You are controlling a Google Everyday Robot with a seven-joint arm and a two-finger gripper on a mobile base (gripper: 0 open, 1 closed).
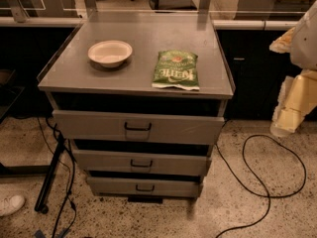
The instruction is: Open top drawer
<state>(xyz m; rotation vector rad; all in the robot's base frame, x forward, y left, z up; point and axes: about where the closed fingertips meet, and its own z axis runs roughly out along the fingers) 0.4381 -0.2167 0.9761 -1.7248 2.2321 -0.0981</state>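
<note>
1. The wide, shallow grey metal top drawer [178, 129] sits directly under the flat grey metal surface [148, 33] of the cabinet. Its front looks the largest of three stacked fronts.
2. A small black bar handle [137, 127] is fixed at the middle of that front.
3. A dark band shows between the surface's front lip and the upper edge of the top drawer. Whether the drawer is slid out at all cannot be told.
4. The cream-and-white robot arm [307, 38] enters at the right edge. Its tool [287, 113] hangs to the right of the cabinet, about level with the top drawer and well apart from the handle. The tool is open.
5. On the surface, a round, shallow white bowl [110, 52] stands left of centre. A crinkled green snack bag [176, 69] lies flat to its right, near the front edge; the two do not touch.
6. Two smaller-looking grey lower drawers [168, 163] sit beneath the top drawer, each with the same kind of black handle.
7. A thin black cable [270, 195] loops over the speckled floor on the right, and a white shoe [10, 205] shows at the lower left.
</note>
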